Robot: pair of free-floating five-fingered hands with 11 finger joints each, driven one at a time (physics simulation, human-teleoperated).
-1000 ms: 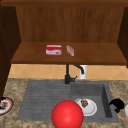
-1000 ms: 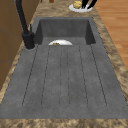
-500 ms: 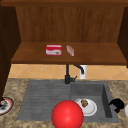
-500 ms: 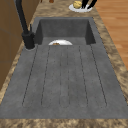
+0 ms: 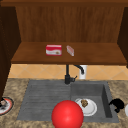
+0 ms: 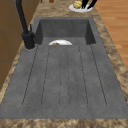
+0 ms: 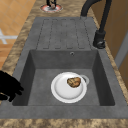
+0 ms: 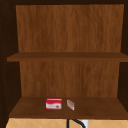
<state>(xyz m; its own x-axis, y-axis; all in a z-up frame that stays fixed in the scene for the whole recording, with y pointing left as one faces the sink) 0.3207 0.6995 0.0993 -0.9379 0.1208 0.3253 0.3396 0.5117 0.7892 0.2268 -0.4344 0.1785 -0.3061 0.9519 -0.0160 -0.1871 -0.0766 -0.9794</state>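
My right hand (image 5: 117,104) hovers over the counter just past the sink's (image 5: 37,110) right rim, fingers loosely relaxed and holding nothing. From the right side it is the black hand (image 7: 8,87) at the basin's near-left corner. Beside it stands a white plate (image 6: 79,7) with a yellowish food piece (image 6: 77,4), and black fingers (image 6: 88,3) reach down at it. Inside the basin lies another white plate (image 7: 61,91) with a brown food piece (image 7: 74,82). My left hand (image 7: 51,3) is a dark shape over a red-rimmed plate (image 5: 7,106) at the far left.
A black faucet (image 5: 67,75) rises behind the sink, between the ribbed drainboard (image 6: 65,77) and the basin. A red ball (image 5: 67,115) shows at the sink's front edge. On the wooden shelf (image 8: 100,107) above lie a red box (image 5: 53,50) and a small pink box (image 5: 70,50).
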